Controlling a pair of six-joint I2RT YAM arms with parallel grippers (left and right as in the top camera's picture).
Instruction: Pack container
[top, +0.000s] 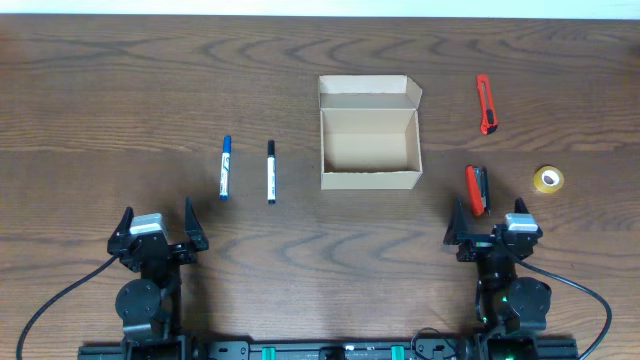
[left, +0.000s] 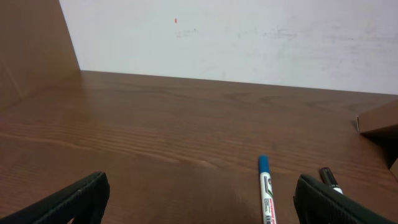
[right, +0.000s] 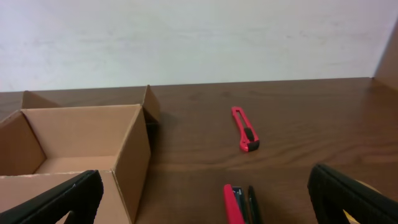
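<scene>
The tan cardboard box (top: 368, 146) stands open and empty at the table's middle, its flap lid folded back at the far side; it also shows in the right wrist view (right: 81, 149). A blue-capped marker (top: 225, 167) and a black-capped marker (top: 271, 171) lie left of it; both show in the left wrist view, blue (left: 265, 190) and black (left: 329, 179). A red cutter (top: 486, 104) lies right of the box. A red and black stapler (top: 477, 189) lies just ahead of my right gripper (top: 492, 232). My left gripper (top: 158, 230) is open and empty. My right gripper is open and empty too.
A yellow tape roll (top: 547, 180) lies at the right of the table. The red cutter (right: 245, 129) and the red and black stapler (right: 239, 205) show in the right wrist view. A white wall stands behind the table's far edge.
</scene>
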